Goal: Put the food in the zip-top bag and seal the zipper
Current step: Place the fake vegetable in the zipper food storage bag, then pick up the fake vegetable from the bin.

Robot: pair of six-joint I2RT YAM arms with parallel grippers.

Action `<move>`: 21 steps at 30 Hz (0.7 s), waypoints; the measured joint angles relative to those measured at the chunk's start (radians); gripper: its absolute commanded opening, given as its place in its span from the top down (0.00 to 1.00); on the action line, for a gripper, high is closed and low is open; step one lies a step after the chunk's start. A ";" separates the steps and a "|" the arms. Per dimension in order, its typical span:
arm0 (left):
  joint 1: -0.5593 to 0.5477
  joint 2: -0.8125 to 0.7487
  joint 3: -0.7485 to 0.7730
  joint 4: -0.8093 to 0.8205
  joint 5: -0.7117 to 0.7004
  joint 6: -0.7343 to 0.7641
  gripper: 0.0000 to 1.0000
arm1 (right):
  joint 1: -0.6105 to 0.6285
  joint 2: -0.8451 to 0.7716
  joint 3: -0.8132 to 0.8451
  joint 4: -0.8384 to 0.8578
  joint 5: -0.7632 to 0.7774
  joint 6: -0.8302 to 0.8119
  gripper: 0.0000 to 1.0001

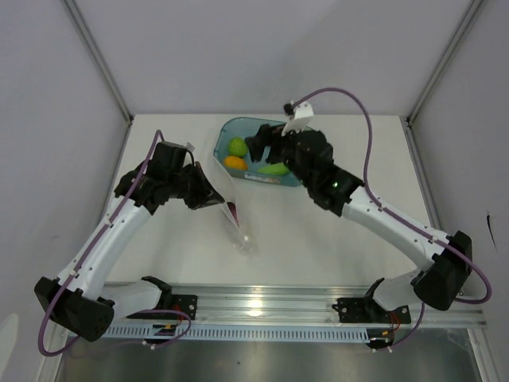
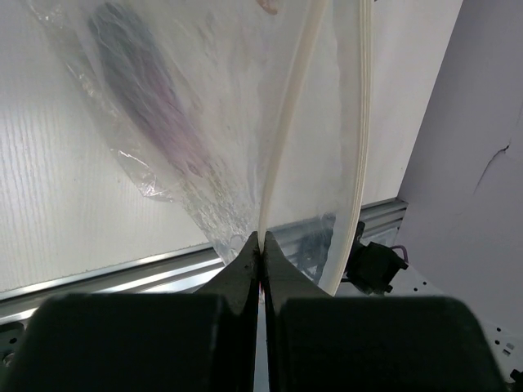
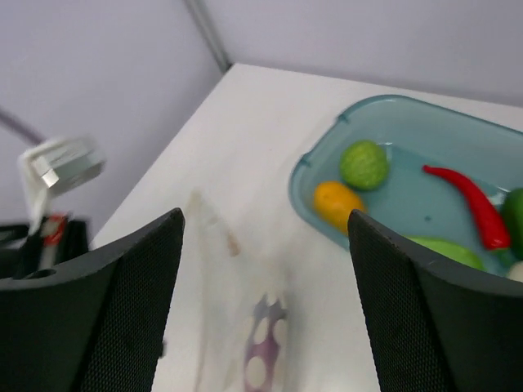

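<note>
- While the bag [image 1: 229, 203] hangs from your left arm, only one purple piece, the eggplant [image 1: 233, 212], shows inside it, so I judge the task barely begun.
- Your left jaws are clenched on one strip of the zipper [image 2: 288, 122] at the bag's mouth. They hold that edge up, and the bag's far end slopes down toward the surface [image 1: 318, 231].
- Your right jaws stand wide apart and grasp nothing. They hover over the tray [image 1: 223, 137], just beside the bag.
- You have the rest of the food left to move. A green ball [image 3: 364, 163], an orange piece [image 3: 337, 204], a red chili [image 3: 467, 202] and a light green vegetable [image 3: 445, 251] all lie in the tray. I cannot make out an egg for certain.
- The zipper is not sealed, and that step comes last.
- The top view gives you both arms, the bag and the tray together, but your right arm covers part of the tray there and no chili shows.
- The right wrist view shows the chili plainly and the purple piece through the bag below.
- Only the left wrist view shows the two pale zipper strips standing apart, with the jaws pinched on one of them.
</note>
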State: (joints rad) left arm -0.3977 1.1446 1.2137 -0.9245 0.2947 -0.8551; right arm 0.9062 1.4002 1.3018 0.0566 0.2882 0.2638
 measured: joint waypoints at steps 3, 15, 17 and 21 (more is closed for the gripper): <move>0.000 -0.004 0.000 -0.005 -0.006 0.007 0.99 | -0.165 0.058 0.094 -0.058 -0.070 0.050 0.20; 0.001 -0.104 -0.044 0.018 -0.014 0.026 0.99 | -0.426 0.556 0.372 -0.281 -0.359 -0.084 0.21; 0.001 -0.111 -0.051 0.024 -0.014 0.030 0.99 | -0.450 0.628 0.435 -0.327 -0.393 -0.109 0.22; 0.001 -0.127 -0.069 0.035 -0.014 0.039 1.00 | -0.490 0.759 0.595 -0.406 -0.435 -0.178 0.26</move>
State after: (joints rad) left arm -0.3965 1.0172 1.1442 -0.8890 0.2810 -0.8158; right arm 0.4160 2.1590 1.8965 -0.3492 -0.1471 0.0856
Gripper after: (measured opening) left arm 0.005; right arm 0.760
